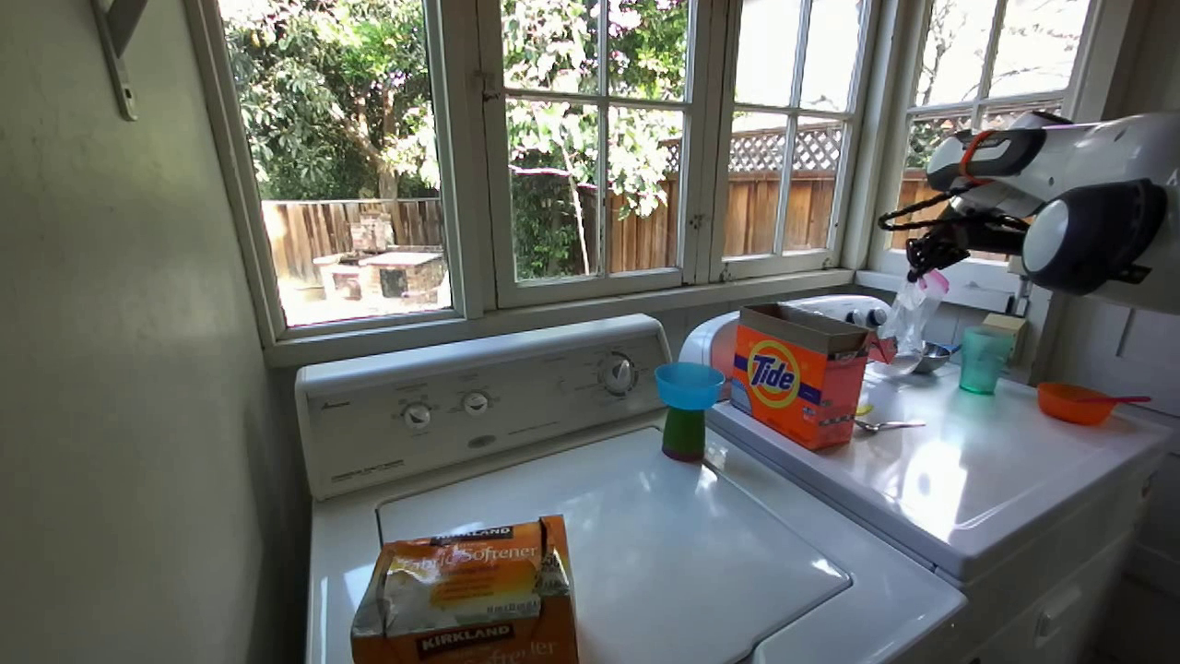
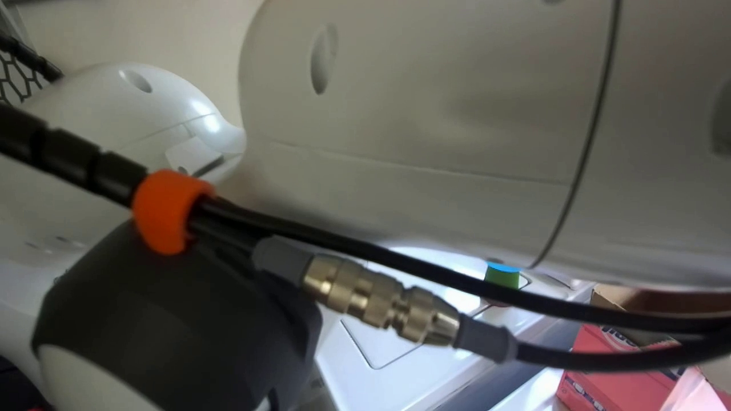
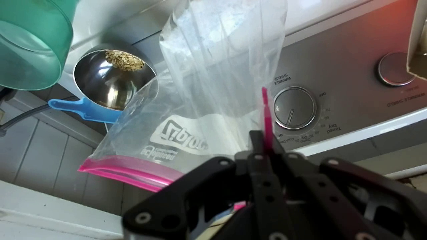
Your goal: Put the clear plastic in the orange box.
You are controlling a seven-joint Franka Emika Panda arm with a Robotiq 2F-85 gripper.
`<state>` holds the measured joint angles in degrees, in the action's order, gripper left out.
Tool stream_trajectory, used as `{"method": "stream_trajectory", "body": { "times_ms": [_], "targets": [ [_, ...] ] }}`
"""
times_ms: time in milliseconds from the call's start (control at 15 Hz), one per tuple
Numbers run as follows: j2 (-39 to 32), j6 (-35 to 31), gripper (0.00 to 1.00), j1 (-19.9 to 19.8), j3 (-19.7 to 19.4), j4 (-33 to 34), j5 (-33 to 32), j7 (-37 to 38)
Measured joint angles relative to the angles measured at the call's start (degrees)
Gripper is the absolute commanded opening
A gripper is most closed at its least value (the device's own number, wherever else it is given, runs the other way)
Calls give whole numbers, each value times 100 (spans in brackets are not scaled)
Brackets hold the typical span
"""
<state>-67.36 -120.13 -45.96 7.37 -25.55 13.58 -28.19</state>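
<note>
The clear plastic is a zip bag with a pink seal. My gripper is shut on its pink edge. In an exterior view the gripper is high at the right, and the bag hangs below it. The orange Tide box stands upright with its top open on the white machine's corner. The bag hangs beside the box, not over its opening. The box partly shows in an exterior view behind the arm. Only its cardboard edge shows at the wrist view's right.
Near the bag are a metal bowl, a blue-handled utensil and a green cup. An orange bowl and a spoon lie nearby. A blue bowl sits on a green cup. A fabric softener box is in front.
</note>
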Motion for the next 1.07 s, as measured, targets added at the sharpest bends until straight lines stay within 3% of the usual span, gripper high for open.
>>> {"method": "stream_trajectory", "body": {
  "times_ms": [200, 667, 1067],
  "targets": [
    [39, -37, 1, 28, 77, 10, 6, -285],
    [637, -164, 1, 5, 525, 73, 137, -1825],
    [1135, 769, 1, -149, 837, 115, 372, -3432]
  ]
}}
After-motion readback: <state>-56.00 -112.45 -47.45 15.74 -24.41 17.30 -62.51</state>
